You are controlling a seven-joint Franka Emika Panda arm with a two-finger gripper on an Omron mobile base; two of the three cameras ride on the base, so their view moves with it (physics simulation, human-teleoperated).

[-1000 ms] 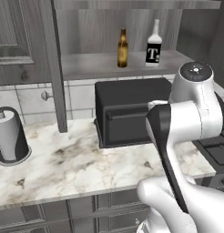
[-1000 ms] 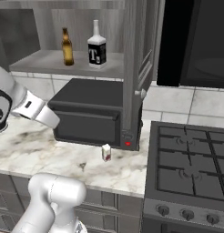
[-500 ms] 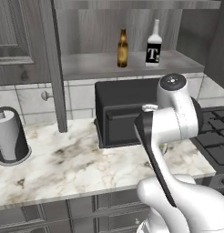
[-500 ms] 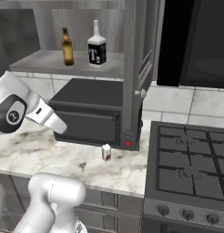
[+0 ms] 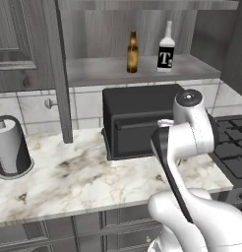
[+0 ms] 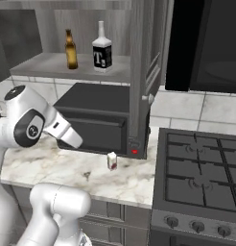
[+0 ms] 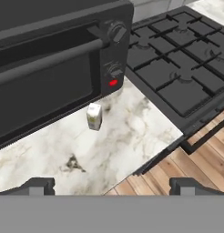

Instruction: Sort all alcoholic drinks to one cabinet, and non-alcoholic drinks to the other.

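Two alcoholic drinks stand on the open cabinet's shelf (image 5: 108,71): a slim brown beer bottle (image 5: 132,52) (image 6: 70,49) and, to its right, a taller white bottle with a black "T" label (image 5: 165,49) (image 6: 102,48). A small green-and-white carton (image 6: 112,160) (image 7: 94,116) stands upright on the marble counter in front of the black toaster oven (image 5: 137,120) (image 6: 98,117). My gripper (image 7: 112,185) is open and holds nothing. It hovers over the counter's front edge, well short of the carton, which lies ahead of it.
A gas stove (image 6: 201,168) (image 7: 177,68) adjoins the counter on the right. A paper towel holder (image 5: 10,147) stands at the counter's left. The open cabinet door (image 5: 56,69) (image 6: 144,72) hangs edge-on above the counter. Wooden floor (image 7: 186,159) shows below the counter edge.
My arm has swung lower, leftward in the left base view and further into the right base view. Bottles and carton have not moved. The gripper stays open.
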